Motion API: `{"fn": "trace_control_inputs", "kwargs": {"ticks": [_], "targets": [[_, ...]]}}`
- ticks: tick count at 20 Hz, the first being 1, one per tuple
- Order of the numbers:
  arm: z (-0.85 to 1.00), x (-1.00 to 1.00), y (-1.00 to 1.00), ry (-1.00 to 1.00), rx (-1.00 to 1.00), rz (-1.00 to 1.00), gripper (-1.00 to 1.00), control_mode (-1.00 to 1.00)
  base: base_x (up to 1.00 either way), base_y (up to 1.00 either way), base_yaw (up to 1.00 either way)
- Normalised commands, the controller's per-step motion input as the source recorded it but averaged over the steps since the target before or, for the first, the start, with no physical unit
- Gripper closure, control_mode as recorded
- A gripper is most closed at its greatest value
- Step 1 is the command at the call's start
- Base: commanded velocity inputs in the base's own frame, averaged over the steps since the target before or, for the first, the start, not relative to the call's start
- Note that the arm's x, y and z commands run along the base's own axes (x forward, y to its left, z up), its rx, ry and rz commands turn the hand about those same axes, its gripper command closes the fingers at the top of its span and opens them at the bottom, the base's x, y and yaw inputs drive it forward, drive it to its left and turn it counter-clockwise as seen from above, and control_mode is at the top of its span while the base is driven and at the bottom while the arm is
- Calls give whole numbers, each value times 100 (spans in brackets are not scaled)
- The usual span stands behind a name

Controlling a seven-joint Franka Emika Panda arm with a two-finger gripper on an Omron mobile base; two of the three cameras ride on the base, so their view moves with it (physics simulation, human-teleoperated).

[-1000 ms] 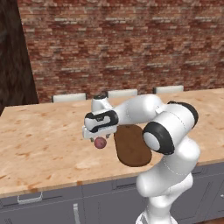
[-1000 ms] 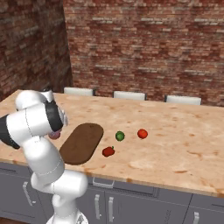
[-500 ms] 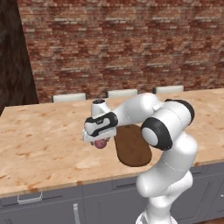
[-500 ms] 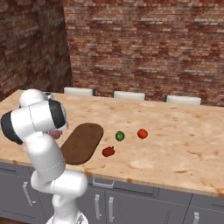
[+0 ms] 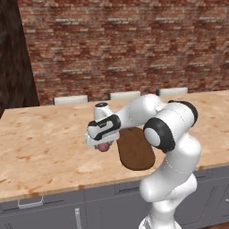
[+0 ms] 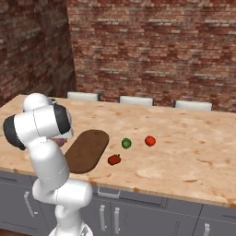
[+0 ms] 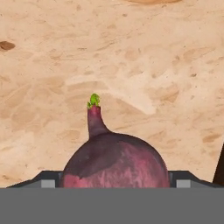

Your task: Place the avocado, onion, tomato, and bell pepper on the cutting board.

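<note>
Fingers [image 5: 103,146] are clamped on the onion [image 7: 114,162], still resting on the bare counter [image 5: 49,143] just left of the cutting board [image 5: 136,150]. Nothing lies on the board yet; avocado [image 6: 126,143], tomato [image 6: 150,140] and bell pepper [image 6: 114,159] sit on the counter to its right. Grasping the onion is the step in hand; next it likely needs moving over the board and lowering.

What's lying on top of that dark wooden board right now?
Nothing that shows: the cutting board looks bare in the right base view, though the arm covers its near left edge. The gripper grips the onion on the counter beside it.
</note>
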Motion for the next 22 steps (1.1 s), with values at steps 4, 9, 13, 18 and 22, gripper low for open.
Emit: {"fn": "trace_control_inputs", "kwargs": {"ticks": [4, 9, 13, 18, 22], "targets": [[7, -1, 0, -2, -1, 0, 100, -100, 0, 0, 0], [66, -1, -18, -18, -3, 0, 100, -100, 0, 0, 0], [43, 1, -53, -5, -1, 0, 100, -100, 0, 0, 0], [21, 5, -72, -1, 0, 0, 100, -100, 0, 0, 0], [12, 5, -77, -2, 0, -1, 100, -100, 0, 0, 0]]}}
